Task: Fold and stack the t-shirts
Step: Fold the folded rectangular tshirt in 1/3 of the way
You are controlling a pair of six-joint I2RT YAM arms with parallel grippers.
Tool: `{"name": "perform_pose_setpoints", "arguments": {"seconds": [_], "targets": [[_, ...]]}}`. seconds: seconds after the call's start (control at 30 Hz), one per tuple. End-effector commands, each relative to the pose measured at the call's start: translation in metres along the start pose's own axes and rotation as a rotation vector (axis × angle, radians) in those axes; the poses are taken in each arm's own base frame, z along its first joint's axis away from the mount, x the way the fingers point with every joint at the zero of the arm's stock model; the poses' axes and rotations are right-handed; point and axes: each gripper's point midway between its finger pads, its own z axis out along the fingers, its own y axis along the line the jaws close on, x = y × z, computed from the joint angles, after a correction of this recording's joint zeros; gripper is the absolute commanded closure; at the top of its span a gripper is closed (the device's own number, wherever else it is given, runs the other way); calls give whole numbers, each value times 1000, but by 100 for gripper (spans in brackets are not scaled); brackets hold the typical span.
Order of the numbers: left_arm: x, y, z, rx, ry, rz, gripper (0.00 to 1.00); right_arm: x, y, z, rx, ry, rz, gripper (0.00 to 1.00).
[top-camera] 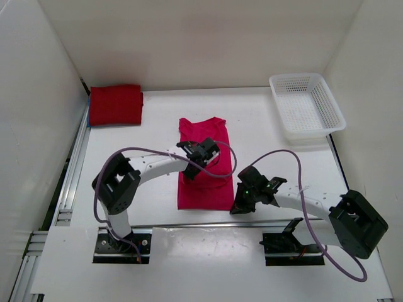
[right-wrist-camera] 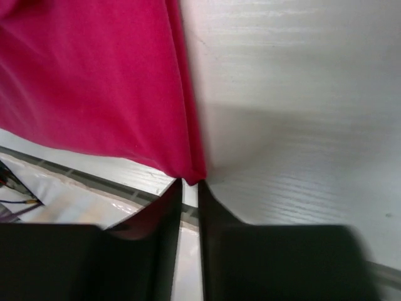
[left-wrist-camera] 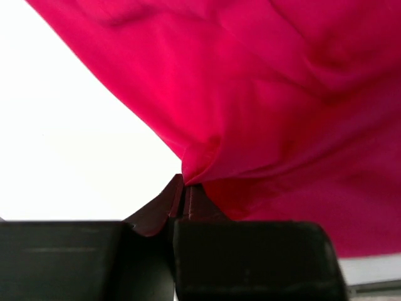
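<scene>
While left gripper point(left-wrist-camera: 183, 191) pinches pink t-shirt point(top-camera: 204, 189) | right gripper point(right-wrist-camera: 190, 188) at its corner, grip unclear | basket point(top-camera: 334, 100) apart

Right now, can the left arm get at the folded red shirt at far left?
Probably yes: nothing lies between it and the red shirt, but the left gripper is shut on the pink shirt and must release first.

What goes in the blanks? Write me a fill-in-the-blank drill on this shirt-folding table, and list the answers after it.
1. The left gripper is shut on the middle shirt, whose colour is ____.
2. The folded dark red shirt lies at the far ____ corner of the table.
3. The white mesh basket contains ____ shirts.

Missing words: pink; left; no.
</scene>
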Motion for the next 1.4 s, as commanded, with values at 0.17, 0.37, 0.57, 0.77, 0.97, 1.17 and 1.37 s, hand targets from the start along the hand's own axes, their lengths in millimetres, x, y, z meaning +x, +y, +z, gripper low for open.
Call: {"name": "perform_pose_setpoints", "arguments": {"seconds": [0.17,0.37,0.57,0.77,0.97,1.17,1.37], "targets": [[-9,37,26,83,127,-151,79,-2,-11,4,48,-17,-4,100],[-20,70,35,28,121,-222,38,-3,-9,-5,59,-8,-85,85],[-68,138,-16,-80,-128,-367,23,-45,16,-48,72,-206,-169,78],[-46,160,-29,-126,-135,-418,15,-64,59,-64,38,-269,-290,84],[-8,100,-7,113,21,-362,0,-81,118,-38,27,-267,-423,89],[-26,124,12,124,-13,-435,0,-119,131,-8,76,-294,-326,85],[-35,170,8,75,-70,-526,0,-146,123,16,118,-318,-271,85]]}}
